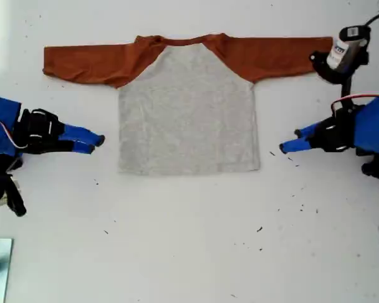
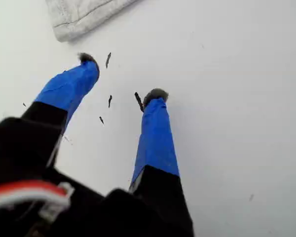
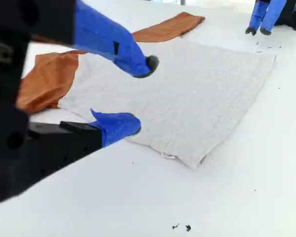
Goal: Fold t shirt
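The heather-grey, rust-sleeved t shirt (image 1: 188,110) lies flat, upper centre of the exterior view, on the speck-strewn white table (image 1: 189,252). My first gripper (image 2: 122,76) and my second gripper (image 3: 140,96) both hold fingers apart, empty.

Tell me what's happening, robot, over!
My first hand open, empty, beside the t shirt. My second hand open, empty, opposite side. Shirt flat, sleeves spread, not yet folded. Nothing on it.

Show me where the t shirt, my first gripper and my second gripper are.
t shirt (image 1: 188,120): exterior view, middle of the grey body.
my first gripper (image 2: 121,79): first wrist view, gap between the open blue fingertips.
my second gripper (image 3: 140,96): second wrist view, gap between the open blue fingertips.
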Robot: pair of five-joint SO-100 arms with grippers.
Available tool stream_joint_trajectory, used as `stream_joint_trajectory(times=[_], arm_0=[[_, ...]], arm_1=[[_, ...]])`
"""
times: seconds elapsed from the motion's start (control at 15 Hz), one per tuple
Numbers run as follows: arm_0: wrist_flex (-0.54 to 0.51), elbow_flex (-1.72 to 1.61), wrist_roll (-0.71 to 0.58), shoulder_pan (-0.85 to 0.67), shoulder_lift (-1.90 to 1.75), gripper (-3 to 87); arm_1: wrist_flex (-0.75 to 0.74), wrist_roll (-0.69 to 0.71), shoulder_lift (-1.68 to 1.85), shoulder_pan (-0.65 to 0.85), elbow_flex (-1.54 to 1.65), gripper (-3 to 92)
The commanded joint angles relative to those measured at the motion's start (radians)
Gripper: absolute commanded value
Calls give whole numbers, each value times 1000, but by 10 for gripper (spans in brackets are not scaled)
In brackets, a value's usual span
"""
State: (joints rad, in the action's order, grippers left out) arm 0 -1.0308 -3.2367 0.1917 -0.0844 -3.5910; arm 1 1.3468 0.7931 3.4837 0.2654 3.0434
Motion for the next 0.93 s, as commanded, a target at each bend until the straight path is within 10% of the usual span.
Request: stream_joint_trajectory(times=[0.0,0.6,0.87], arm_0=[[5,-11,-195,51,-12,-3],[3,-11,-193,60,-12,-1],[3,-11,-181,55,-12,-1]], arm_1=[[-18,-746,17,-8,66,36],[-84,-666,-20,-28,-49,32],[130,-252,-723,302,-854,32]])
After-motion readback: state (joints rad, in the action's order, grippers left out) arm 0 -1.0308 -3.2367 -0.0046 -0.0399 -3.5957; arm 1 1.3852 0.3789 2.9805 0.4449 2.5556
